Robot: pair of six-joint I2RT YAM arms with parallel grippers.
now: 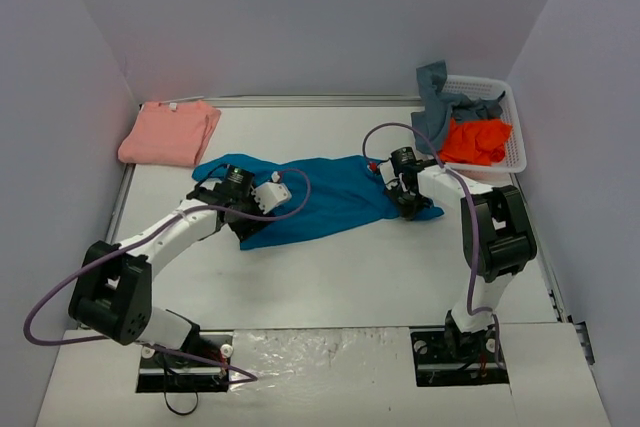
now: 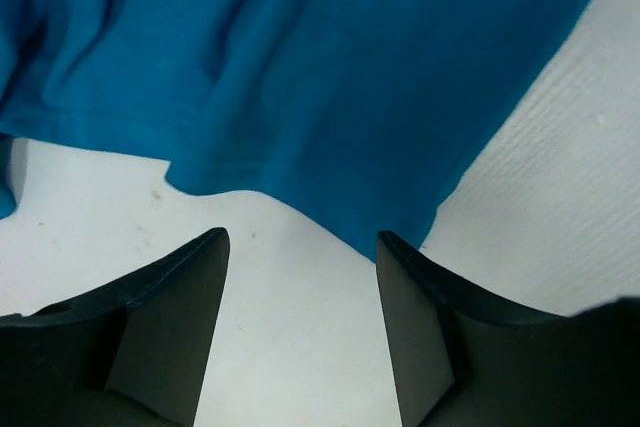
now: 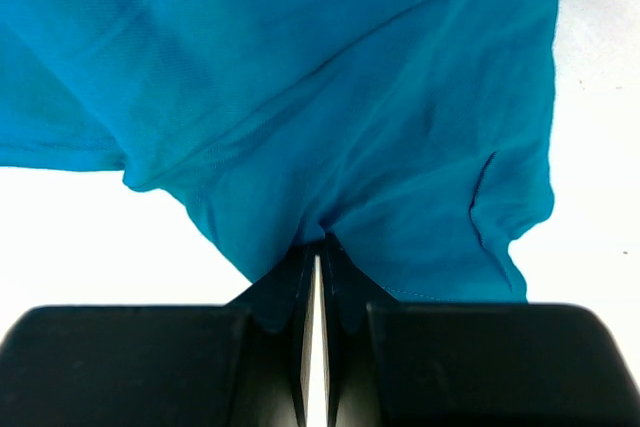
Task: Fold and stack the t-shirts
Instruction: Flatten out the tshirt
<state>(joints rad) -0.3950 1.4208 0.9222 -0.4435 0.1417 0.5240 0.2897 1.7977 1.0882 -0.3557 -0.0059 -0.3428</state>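
We have the teal t-shirt [image 1: 320,197] lying stretched across the middle of the table [image 1: 330,287], rumpled rather than flat; the salmon-pink t-shirt [image 1: 168,134] sits folded at the far left corner, and the orange t-shirt [image 1: 478,140] and grey-blue t-shirt [image 1: 440,97] wait in the basket [image 1: 518,137] at the far right

Our right gripper [image 3: 317,247] is clenched on a pinch of teal cloth at the shirt's right end, the fabric bunching into the closed fingers; our left gripper [image 2: 300,235] hangs released at the left end, its fingers spread over bare table just short of the hem, holding nothing

We judge the step in hand to be laying this shirt out flat before the first fold; to do it well we should bring the left fingers forward over the hem corner that juts between them, low enough to catch the edge, and close on a single layer if we can; then we should draw the two ends gently apart so the creases run out, without lifting so high that the cloth swings; a grab too deep into the loose folds at the left risks a lopsided fold later
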